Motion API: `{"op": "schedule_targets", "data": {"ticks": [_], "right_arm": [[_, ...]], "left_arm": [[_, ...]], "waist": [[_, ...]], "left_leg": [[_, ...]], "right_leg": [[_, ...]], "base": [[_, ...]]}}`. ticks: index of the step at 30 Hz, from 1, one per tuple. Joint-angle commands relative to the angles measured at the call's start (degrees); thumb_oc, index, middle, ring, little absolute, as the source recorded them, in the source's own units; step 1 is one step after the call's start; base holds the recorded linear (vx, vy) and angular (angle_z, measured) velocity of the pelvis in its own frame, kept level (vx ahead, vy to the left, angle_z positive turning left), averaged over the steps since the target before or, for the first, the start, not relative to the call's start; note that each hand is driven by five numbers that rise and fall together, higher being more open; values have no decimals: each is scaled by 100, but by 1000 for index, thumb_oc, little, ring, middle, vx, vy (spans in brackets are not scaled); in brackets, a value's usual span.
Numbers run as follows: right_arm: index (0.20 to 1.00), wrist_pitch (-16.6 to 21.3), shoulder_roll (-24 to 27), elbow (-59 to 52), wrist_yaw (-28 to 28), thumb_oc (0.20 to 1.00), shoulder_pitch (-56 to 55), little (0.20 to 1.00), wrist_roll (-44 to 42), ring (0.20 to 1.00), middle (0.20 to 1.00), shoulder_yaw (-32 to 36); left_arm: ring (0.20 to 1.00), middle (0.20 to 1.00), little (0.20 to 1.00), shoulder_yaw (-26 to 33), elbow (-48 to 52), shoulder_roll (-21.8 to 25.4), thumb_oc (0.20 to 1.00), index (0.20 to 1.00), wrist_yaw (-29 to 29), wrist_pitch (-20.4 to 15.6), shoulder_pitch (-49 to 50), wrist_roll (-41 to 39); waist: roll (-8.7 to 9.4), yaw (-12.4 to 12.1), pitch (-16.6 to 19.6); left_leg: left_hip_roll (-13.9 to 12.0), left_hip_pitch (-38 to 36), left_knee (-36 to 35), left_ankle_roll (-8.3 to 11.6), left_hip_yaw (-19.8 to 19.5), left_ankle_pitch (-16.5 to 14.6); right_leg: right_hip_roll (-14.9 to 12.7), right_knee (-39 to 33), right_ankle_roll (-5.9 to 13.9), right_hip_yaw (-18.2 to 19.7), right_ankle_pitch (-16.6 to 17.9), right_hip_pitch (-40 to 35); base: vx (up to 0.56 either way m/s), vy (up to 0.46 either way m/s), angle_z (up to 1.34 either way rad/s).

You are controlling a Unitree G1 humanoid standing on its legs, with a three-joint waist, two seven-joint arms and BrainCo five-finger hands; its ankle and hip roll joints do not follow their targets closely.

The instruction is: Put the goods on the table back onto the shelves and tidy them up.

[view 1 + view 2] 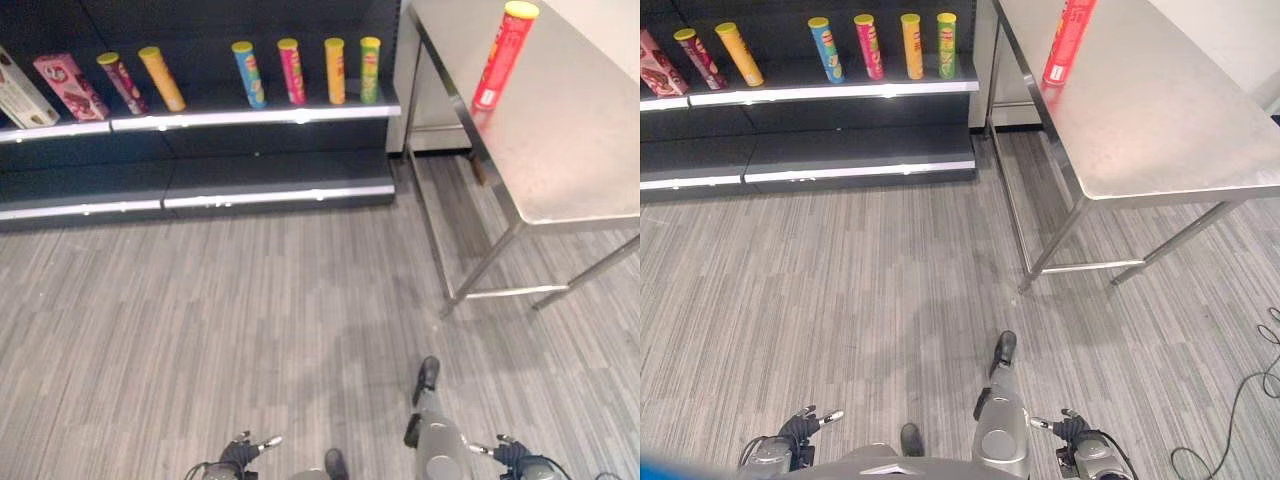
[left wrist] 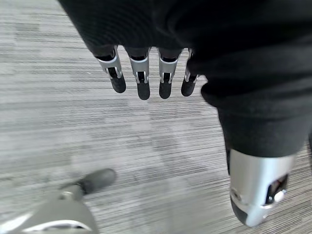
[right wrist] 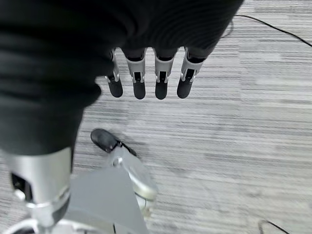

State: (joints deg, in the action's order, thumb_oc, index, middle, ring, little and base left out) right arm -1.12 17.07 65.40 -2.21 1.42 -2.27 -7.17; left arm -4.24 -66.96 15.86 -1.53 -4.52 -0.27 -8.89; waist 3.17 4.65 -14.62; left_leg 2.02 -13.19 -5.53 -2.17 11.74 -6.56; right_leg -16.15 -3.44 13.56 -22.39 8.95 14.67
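A tall red can with a yellow lid [image 1: 503,55] stands upright near the far left edge of a steel table [image 1: 575,150] at the right. Ahead on the left, a black shelf [image 1: 250,118] carries several upright cans, blue [image 1: 249,74], pink [image 1: 292,71], orange [image 1: 335,70] and green [image 1: 370,69], and two more upright ones [image 1: 162,78]. My left hand [image 1: 243,452] and right hand [image 1: 510,455] hang low at my sides, far from the table and shelf. Above the floor, the left hand's fingers [image 2: 143,83] and the right hand's fingers [image 3: 139,80] are straight and empty.
A pink box [image 1: 70,86] and a white box [image 1: 20,95] stand at the shelf's left end. A lower shelf board [image 1: 270,190] is bare. The table's legs [image 1: 480,270] stand on grey striped floor [image 1: 250,320], which stretches wide between me and the shelf.
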Motion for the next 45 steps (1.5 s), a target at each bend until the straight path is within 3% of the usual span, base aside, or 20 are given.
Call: {"op": "schedule_targets", "data": {"ticks": [1,2,3,7,9,10,14,15,16,18,20,25,28,31,32,35,36,39,40,45], "right_arm": [[1000,109,324,-159,-41,1000,269,1000,84,1000,1000,-168],[1000,162,479,-323,-51,1000,110,1000,-117,1000,1000,14],[1000,197,557,-333,-96,1000,74,1000,-250,1000,1000,101],[1000,184,564,-126,-148,1000,-18,1000,-388,1000,1000,246],[1000,176,556,-17,-179,1000,-26,1000,-425,1000,1000,278],[1000,170,526,130,-208,1000,39,1000,-475,1000,1000,252],[1000,156,379,243,-196,1000,103,1000,-373,1000,1000,35],[1000,151,366,265,-175,1000,107,1000,-284,1000,1000,-56],[1000,163,361,254,-177,1000,99,1000,-235,1000,1000,-97],[1000,178,349,348,-216,1000,102,1000,-171,1000,1000,-126],[1000,193,307,422,-168,1000,27,1000,-115,1000,1000,-97],[1000,174,220,466,-148,1000,4,1000,-167,1000,1000,-47],[1000,136,172,477,-112,1000,83,1000,-126,1000,1000,-81],[1000,146,114,359,-92,1000,242,1000,-129,1000,1000,-126],[1000,145,115,359,-92,1000,244,1000,-129,1000,1000,-125],[1000,146,63,68,-89,1000,306,1000,-195,1000,1000,-80],[1000,145,44,44,-97,1000,298,1000,-175,1000,1000,-89],[1000,118,69,133,-101,1000,332,1000,-115,1000,1000,-150],[1000,98,103,152,-111,1000,363,1000,-105,1000,1000,-151],[1000,83,179,275,-132,1000,281,1000,-192,1000,1000,-63]], "left_arm": [[1000,1000,1000,-90,107,109,1000,1000,-11,-139,-278,-129],[1000,1000,1000,-308,178,83,1000,1000,23,-132,-361,-81],[1000,1000,1000,-406,214,106,1000,1000,19,-125,-446,-97],[1000,1000,1000,-327,96,169,1000,1000,25,-73,-429,-177],[1000,1000,1000,-288,50,200,1000,1000,6,-41,-422,-156],[1000,1000,1000,-232,-85,211,1000,1000,-13,-13,-445,-154],[1000,1000,1000,-170,-245,227,1000,1000,-1,-5,-366,-128],[1000,1000,1000,-143,-265,249,1000,1000,-23,-7,-314,-134],[1000,1000,1000,-128,-264,263,1000,1000,-31,-16,-289,-137],[1000,1000,1000,-152,-325,237,1000,1000,-65,-32,-260,-149],[1000,1000,1000,-78,-359,215,1000,1000,8,8,-113,-136],[1000,1000,1000,-74,-309,311,1000,1000,30,30,-44,-46],[1000,1000,1000,-108,-265,411,1000,1000,23,27,-98,-15],[1000,1000,1000,-73,-109,531,1000,1000,-42,11,-200,-198],[1000,1000,1000,-73,-109,530,1000,1000,-42,11,-203,-198],[1000,1000,1000,-44,-107,540,1000,1000,-100,11,-226,-237],[1000,1000,1000,-54,-192,503,1000,1000,-87,5,-243,-203],[1000,1000,1000,-104,-288,451,1000,1000,-76,0,-298,-109],[1000,1000,1000,-160,-282,385,1000,1000,-50,10,-315,-43],[1000,1000,1000,-286,-183,273,1000,1000,5,-24,-393,35]], "waist": [[-35,193,90],[-179,473,252],[-224,528,207],[-59,492,200],[64,461,168],[189,378,57],[338,172,16],[262,31,66],[184,-69,71],[161,-203,77],[51,-253,197],[93,-271,321],[138,-258,383],[95,-286,399],[86,-296,413],[-106,-102,218],[-102,-62,208],[-120,-21,187],[-99,49,194],[-8,138,215]], "left_leg": [[27,-508,53,324,-533,-650],[-234,-637,143,593,-553,-620],[-414,-381,828,853,-573,-300],[-612,577,3217,1596,-509,1025],[-651,882,3754,1635,-430,1251],[-992,1261,4084,1442,-50,1088],[-1517,1900,3009,990,306,436],[-1699,2049,1753,981,159,807],[-1785,2111,1033,1054,-52,1320],[-2087,2545,130,1225,-286,1829],[-2162,2429,53,1278,-20,1861],[-2049,2233,104,1278,274,1935],[-1775,2113,176,1090,518,1723],[-1363,1841,178,757,751,1367],[-1377,1859,176,758,759,1375],[-985,1310,54,362,724,1003],[-846,1154,53,357,645,834],[-740,1045,53,371,530,732],[-659,932,53,411,471,608],[-500,738,53,450,398,430]], "right_leg": [[33,-90,-14,267,782,-49],[390,34,-196,378,563,-175],[626,37,-353,373,388,-383],[967,-155,-828,206,-133,-1086],[940,-156,-916,198,-271,-1205],[996,-156,-971,260,-385,-1387],[1048,-156,-856,552,-625,-1623],[1142,-156,-781,731,-837,-1746],[1235,-156,-769,848,-948,-1845],[1325,-156,-746,1114,-1269,-2141],[1395,-156,-700,1243,-1411,-2356],[1234,-156,-635,1413,-1388,-2480],[969,145,-500,1426,-1309,-2393],[654,1444,-190,1289,-1061,-1811],[667,1438,-195,1299,-1046,-1788],[372,3400,-15,1317,-256,-943],[229,3126,-129,1159,-344,-872],[249,2150,-320,967,-632,-862],[344,1340,-340,921,-559,-706],[409,483,-289,604,-229,-852]], "base": [[708,-281,51],[789,-387,61],[721,-410,95],[299,-257,115],[143,-174,-58],[252,-226,-30],[286,-4,-21],[425,241,-39],[477,258,-36],[573,234,-87],[457,247,-100],[284,246,-99],[233,308,-43],[158,264,-28],[173,276,-42],[247,373,4],[348,270,34],[274,45,25],[235,-14,14],[174,-33,14]]}}
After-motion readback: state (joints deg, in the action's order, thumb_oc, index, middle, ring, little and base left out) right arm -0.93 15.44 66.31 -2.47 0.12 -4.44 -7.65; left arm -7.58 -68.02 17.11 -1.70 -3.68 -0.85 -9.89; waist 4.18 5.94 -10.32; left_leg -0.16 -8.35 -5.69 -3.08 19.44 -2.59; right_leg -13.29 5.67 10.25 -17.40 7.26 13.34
